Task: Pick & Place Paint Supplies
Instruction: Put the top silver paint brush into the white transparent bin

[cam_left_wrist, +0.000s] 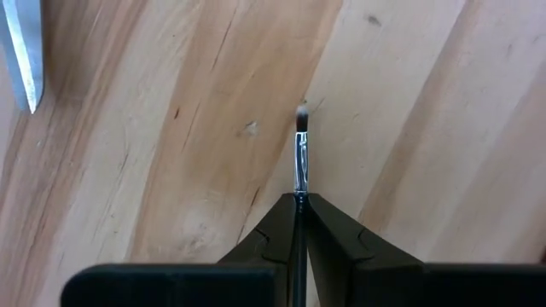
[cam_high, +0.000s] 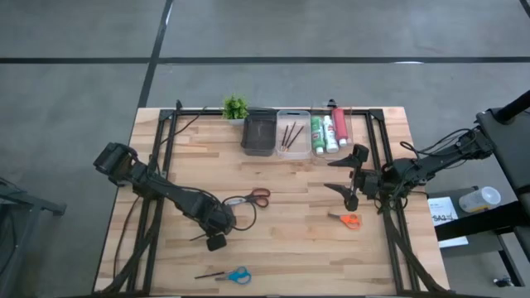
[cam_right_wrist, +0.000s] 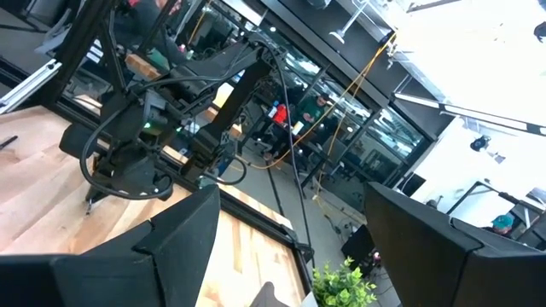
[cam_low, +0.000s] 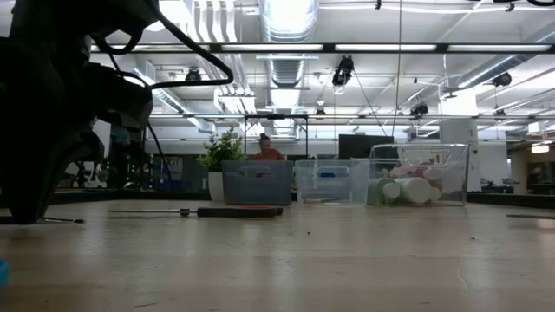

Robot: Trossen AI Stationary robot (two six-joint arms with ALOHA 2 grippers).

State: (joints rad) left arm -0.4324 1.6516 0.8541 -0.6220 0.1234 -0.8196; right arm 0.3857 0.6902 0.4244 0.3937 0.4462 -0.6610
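Note:
My left gripper (cam_high: 217, 238) is low over the near middle of the table, shut on a thin dark brush (cam_left_wrist: 300, 162) with a silver ferrule. My right gripper (cam_high: 352, 175) is open and empty above the table's right half, past the orange-handled scissors (cam_high: 348, 219). Red-handled scissors (cam_high: 252, 198) lie flat just beyond my left gripper, and blue-handled scissors (cam_high: 233, 275) lie near the front edge. Brushes lie in a clear bin (cam_high: 292, 135). White, green and red paint tubes lie in another clear bin (cam_high: 331, 131). My left gripper pinches the brush between its two fingertips, on the handle just behind the silver ferrule (cam_left_wrist: 300, 189). The ferrule and bristle tip (cam_left_wrist: 301, 115) stick out past the fingers, close over the wood. Whether the brush rests on the table I cannot tell.
A dark grey bin (cam_high: 258, 132) stands at the far edge next to the two clear bins, with a small green potted plant (cam_high: 235, 108) to its left. A scissor blade (cam_left_wrist: 24, 51) lies close to the held brush. Black frame bars run along both sides of the table.

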